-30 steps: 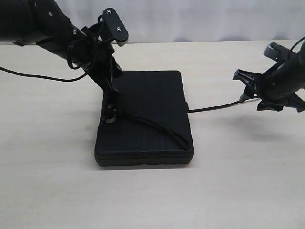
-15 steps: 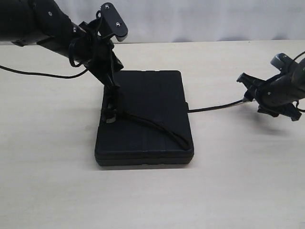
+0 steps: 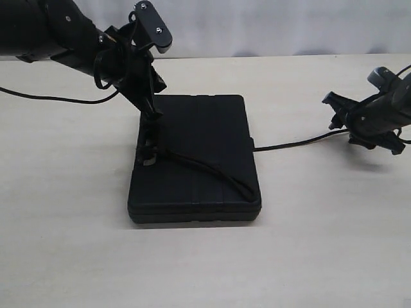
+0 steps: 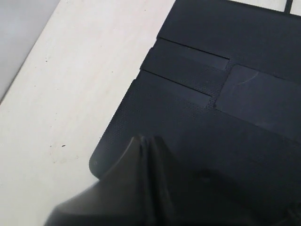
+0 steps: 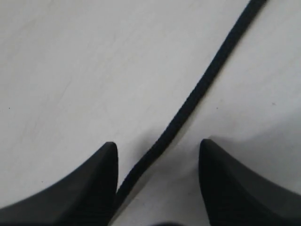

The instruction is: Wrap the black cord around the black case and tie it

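One case point(image 3: 192, 160) lies flat on the pale table point(image 3: 289, 256). Cord point(image 3: 218, 172) crosses its lid slantwise, then trails off past its right side. Left claw point(image 3: 149, 153), fingers pressed together, hovers above the case near its far left corner. Right claw point(image 5: 157, 146), well right of the case, gapes wide astride the cord without gripping it. Beyond the case stands a whitish wall point(image 3: 289, 25).

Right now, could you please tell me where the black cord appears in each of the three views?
Exterior view: the black cord crosses the black case diagonally, then trails right across the table.
Left wrist view: not clearly in it; the case fills much of the picture.
Right wrist view: it runs diagonally between the jaws of the open right gripper.
Shared landmark: the pale table, in all three.
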### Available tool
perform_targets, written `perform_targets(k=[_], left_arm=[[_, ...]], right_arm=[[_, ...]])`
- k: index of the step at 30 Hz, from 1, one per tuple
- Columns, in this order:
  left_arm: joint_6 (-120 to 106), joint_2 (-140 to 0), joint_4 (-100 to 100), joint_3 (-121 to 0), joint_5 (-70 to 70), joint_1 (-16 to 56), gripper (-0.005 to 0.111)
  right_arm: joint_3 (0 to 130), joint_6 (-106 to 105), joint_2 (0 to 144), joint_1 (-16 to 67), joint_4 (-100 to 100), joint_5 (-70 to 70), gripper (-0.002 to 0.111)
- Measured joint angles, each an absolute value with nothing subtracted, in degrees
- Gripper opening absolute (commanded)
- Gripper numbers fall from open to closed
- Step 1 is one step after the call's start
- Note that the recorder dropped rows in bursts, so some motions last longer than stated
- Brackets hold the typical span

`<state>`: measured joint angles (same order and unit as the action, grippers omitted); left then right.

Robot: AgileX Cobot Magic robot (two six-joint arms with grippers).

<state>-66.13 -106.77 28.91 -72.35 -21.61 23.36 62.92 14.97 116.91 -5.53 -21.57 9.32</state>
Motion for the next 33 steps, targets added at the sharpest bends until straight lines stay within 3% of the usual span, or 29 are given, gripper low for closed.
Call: perform_targets(k=[4, 8, 11, 19, 24, 27, 28, 30, 33], left_arm=[[-66.13, -106.77, 29.02, -72.35, -21.18, 23.36, 0.000], [-66.13, -106.77, 29.02, -72.35, -20.83, 23.36, 0.000], [-66.13, -106.77, 29.02, -72.35, -20.35, 23.36, 0.000], [-66.30, -106.77, 31.55, -72.35, -21.33, 23.36, 0.000], [-83.36, -106.77, 33.53, -72.35, -33.88, 23.36, 0.001], [-96.19, -106.77, 43.57, -72.30, -39.26, 23.36, 0.014], [-99.38, -106.77, 45.91, -72.30, -40.28, 23.36, 0.027], [-104.40, -106.77, 47.82, -72.30, -41.65, 24.32, 0.040], [-109.40, -107.83, 46.25, -72.30, -42.27, 28.06, 0.043]], right_arm=[[64.45, 14.55, 119.24, -5.17, -23.52, 6.84, 0.047], [68.01, 12.62, 121.86, -5.17, -23.73, 7.46, 0.028], [69.51, 8.68, 123.04, -5.17, -23.73, 8.49, 0.004], [69.39, -2.83, 123.80, 0.96, -23.76, 4.91, 0.004], [62.66, -5.40, 119.11, 5.99, -23.66, 0.38, 0.004], [59.19, -7.42, 115.51, 8.51, -23.54, -3.84, 0.004], [58.46, -7.94, 114.77, 9.10, -23.54, -4.79, 0.004], [56.36, -8.42, 113.62, 10.29, -23.54, -6.87, 0.004], [52.89, -9.44, 113.13, 10.68, -21.97, -11.31, 0.004]])
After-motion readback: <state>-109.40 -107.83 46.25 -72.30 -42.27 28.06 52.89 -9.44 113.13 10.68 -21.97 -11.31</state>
